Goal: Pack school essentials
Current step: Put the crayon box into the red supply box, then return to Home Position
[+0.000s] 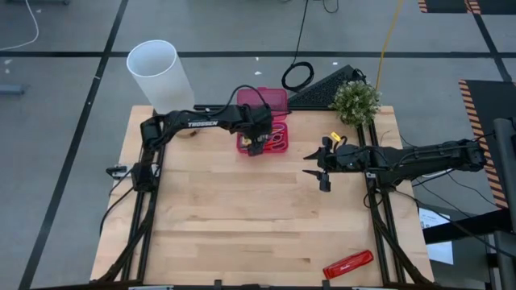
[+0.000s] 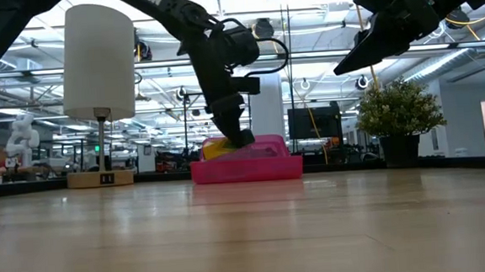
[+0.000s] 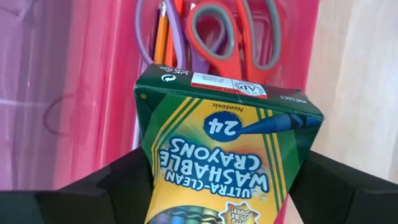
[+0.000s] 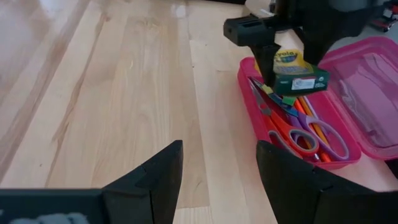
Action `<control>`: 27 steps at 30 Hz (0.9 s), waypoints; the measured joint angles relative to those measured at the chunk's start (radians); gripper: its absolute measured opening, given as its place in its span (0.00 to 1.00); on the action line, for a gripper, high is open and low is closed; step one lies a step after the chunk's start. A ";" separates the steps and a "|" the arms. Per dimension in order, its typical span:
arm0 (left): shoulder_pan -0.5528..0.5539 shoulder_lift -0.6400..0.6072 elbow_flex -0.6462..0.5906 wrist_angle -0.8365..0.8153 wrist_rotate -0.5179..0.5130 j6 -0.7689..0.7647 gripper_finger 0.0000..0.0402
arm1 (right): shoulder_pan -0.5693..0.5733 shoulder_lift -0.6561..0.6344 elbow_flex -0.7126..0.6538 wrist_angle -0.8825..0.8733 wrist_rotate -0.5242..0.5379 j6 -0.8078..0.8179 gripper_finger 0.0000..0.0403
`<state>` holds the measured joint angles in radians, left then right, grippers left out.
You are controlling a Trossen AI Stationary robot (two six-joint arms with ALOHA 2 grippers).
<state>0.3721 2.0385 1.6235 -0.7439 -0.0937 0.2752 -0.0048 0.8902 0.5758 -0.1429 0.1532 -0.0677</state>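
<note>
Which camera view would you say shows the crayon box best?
The left wrist view: the crayon box fills it, label readable. The right wrist view shows it small above the pink case; the low view a yellow sliver; the high view hides it.

Pale, smooth wood-plank tabletop (image 1: 242,217) with a light sheen. Translucent glossy pink plastic case (image 4: 348,146). Printed cardboard crayon box (image 3: 227,155), slightly glossy, clamped in the matt black plastic left hand (image 4: 283,59). Smooth orange-red plastic scissor handles (image 3: 233,37). Shiny red plastic bar (image 1: 348,263) near right. Matt white lampshade (image 2: 97,60).
</note>
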 joint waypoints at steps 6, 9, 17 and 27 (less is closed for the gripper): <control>0.003 0.007 0.000 -0.012 0.016 -0.007 0.80 | 0.000 0.000 0.000 0.001 0.000 0.000 0.49; 0.003 0.007 0.000 -0.010 0.016 -0.008 0.85 | 0.000 0.000 0.000 0.002 0.000 0.000 0.49; 0.003 0.006 0.000 -0.013 0.012 -0.012 0.97 | 0.000 0.000 0.000 0.001 0.000 0.000 0.49; -0.034 -0.041 -0.001 -0.011 -0.141 -0.083 0.98 | 0.000 0.000 0.000 0.001 0.000 -0.001 0.49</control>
<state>0.3385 1.9979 1.6222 -0.7554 -0.2345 0.1926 -0.0048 0.8902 0.5758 -0.1414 0.1535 -0.0692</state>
